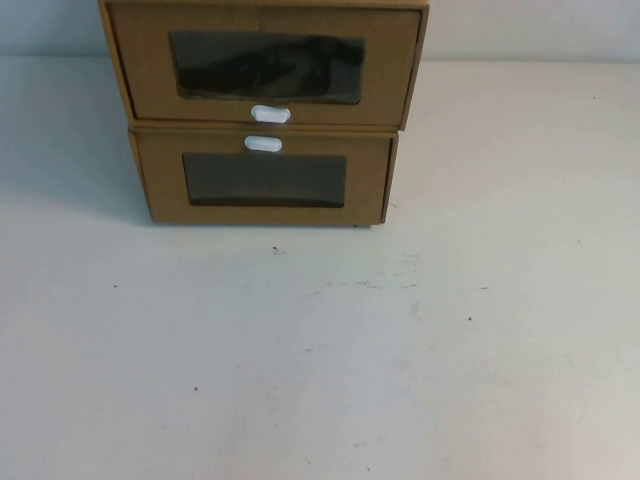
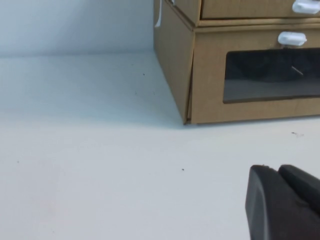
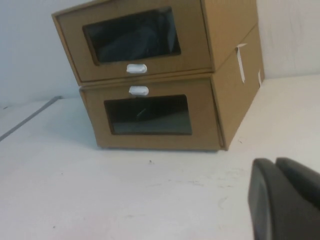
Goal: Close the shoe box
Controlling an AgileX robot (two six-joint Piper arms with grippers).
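The shoe box (image 1: 390, 60) is the upper of two stacked brown cardboard boxes at the far middle of the table. It has a wide clear window (image 1: 265, 68) with a small white pull tab (image 1: 270, 114) below it. Its drawer front stands a little forward of the box beneath. It also shows in the right wrist view (image 3: 192, 35) and at the edge of the left wrist view (image 2: 240, 9). My left gripper (image 2: 276, 169) is shut and empty, low over the table short of the boxes. My right gripper (image 3: 275, 161) is shut and empty, likewise short of them. Neither gripper shows in the high view.
The lower brown box (image 1: 365, 185) has a smaller window and a white tab (image 1: 263, 144) above it. The white table (image 1: 320, 350) stretches from the boxes to the near edge. A pale wall stands behind the boxes.
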